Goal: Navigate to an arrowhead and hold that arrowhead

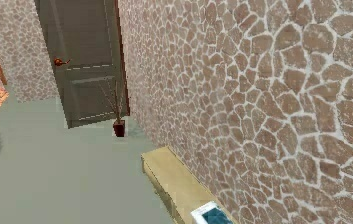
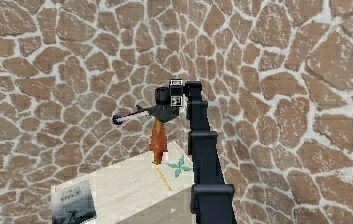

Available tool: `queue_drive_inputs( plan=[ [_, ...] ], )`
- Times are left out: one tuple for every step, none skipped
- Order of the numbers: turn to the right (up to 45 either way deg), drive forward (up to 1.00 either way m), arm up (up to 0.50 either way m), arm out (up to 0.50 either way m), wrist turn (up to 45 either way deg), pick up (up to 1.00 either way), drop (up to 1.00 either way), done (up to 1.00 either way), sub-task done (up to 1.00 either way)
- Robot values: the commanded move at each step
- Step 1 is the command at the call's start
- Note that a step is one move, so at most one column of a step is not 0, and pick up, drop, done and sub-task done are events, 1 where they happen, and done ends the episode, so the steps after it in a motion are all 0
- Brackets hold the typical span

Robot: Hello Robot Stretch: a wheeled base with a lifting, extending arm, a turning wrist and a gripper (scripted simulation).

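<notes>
A reddish-brown pointed arrowhead (image 2: 159,140) hangs tip-down beneath the body of the dark two-fingered gripper (image 2: 119,119), its tip at the far edge of the pale beige block-shaped counter (image 2: 114,185). I cannot tell whether the gripper holds it or how its fingers stand. A small teal star-shaped thing (image 2: 181,165) lies on the counter just beside the arrowhead (close against the dark square arm (image 2: 206,150)), and the brown cobbled stone wall (image 2: 284,80) rises behind.
</notes>
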Motion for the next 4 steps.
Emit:
queue_drive_inputs(
  plan=[
    [0.0, 0.00, 0.00, 0.00, 27.0, 0.00, 0.00, 0.00, 0.00],
    [0.0, 0.00, -0.30, 0.00, 0.0, 0.00, 0.00, 0.00, 0.00],
    [0.0, 0.00, 0.00, 0.00, 0.0, 1.00, 0.00, 0.00, 0.00],
    [0.0, 0.00, 0.10, 0.00, 0.0, 0.00, 0.00, 0.00, 0.00]
  ],
)
